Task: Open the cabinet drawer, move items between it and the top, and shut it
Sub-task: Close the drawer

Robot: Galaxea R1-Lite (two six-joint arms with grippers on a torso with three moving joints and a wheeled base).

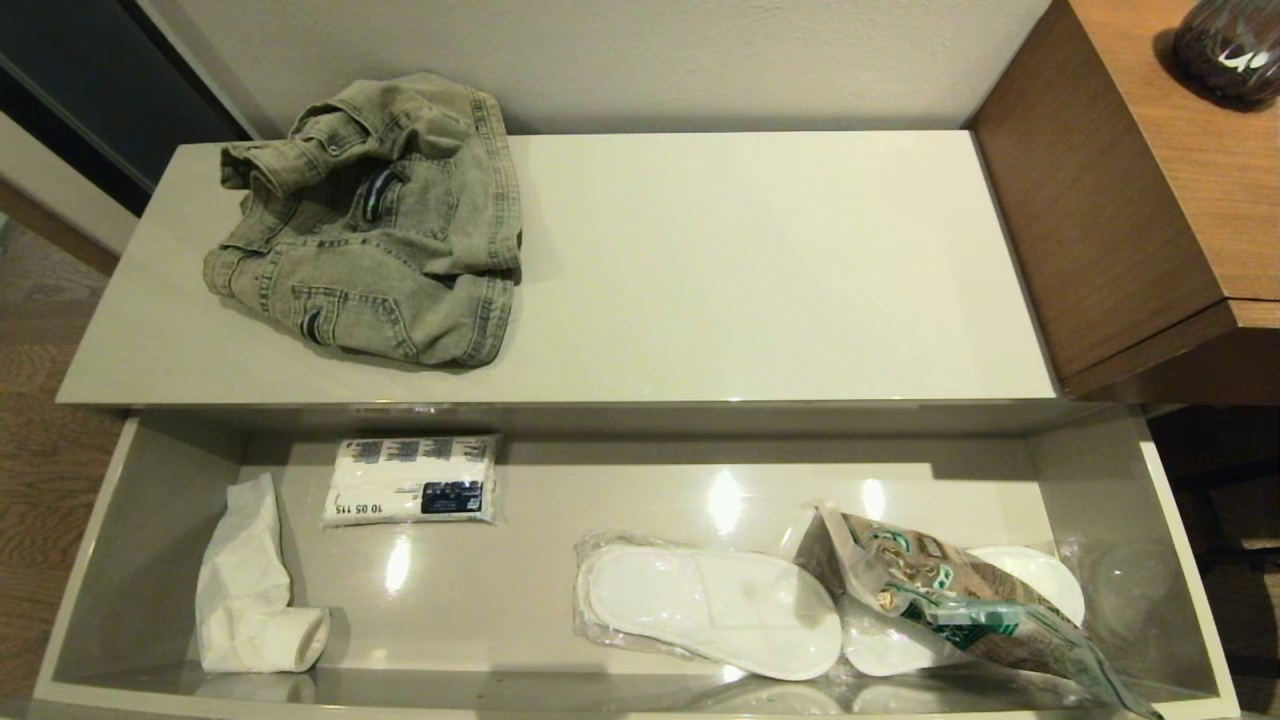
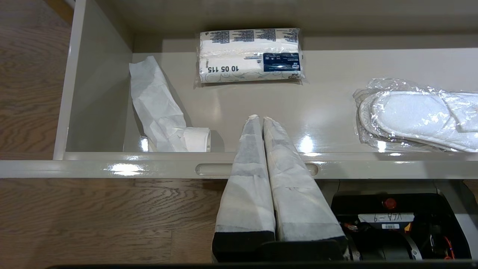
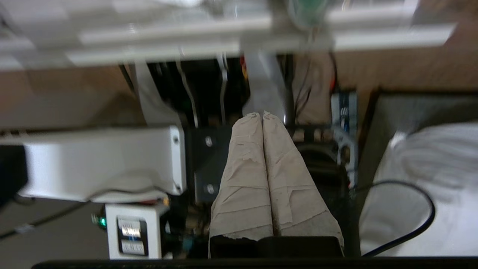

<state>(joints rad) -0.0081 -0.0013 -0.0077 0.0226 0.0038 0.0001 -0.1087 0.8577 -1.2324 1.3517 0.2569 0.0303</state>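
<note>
Head view: the cabinet drawer (image 1: 150,520) stands open, the food bag (image 1: 950,590) at its right end over wrapped slippers (image 1: 710,610), the denim garment (image 1: 375,220) on the top's (image 1: 750,270) left end. Left wrist view: left gripper (image 2: 258,118), fingers pressed together, empty, hangs over the drawer's front edge. Right wrist view: right gripper (image 3: 257,115), likewise together, sits below that edge. The swap looks half done; next, likely, the garment needs grasping

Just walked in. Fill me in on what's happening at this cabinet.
Nothing is being held right now. The cabinet drawer stands open, with the food bag lying inside on the wrapped slippers, beside a tissue pack and crumpled white paper. The denim garment sits on the cabinet top. The left tool is shut and empty over the drawer's front edge; the right tool is shut, down near the robot's base.
</note>
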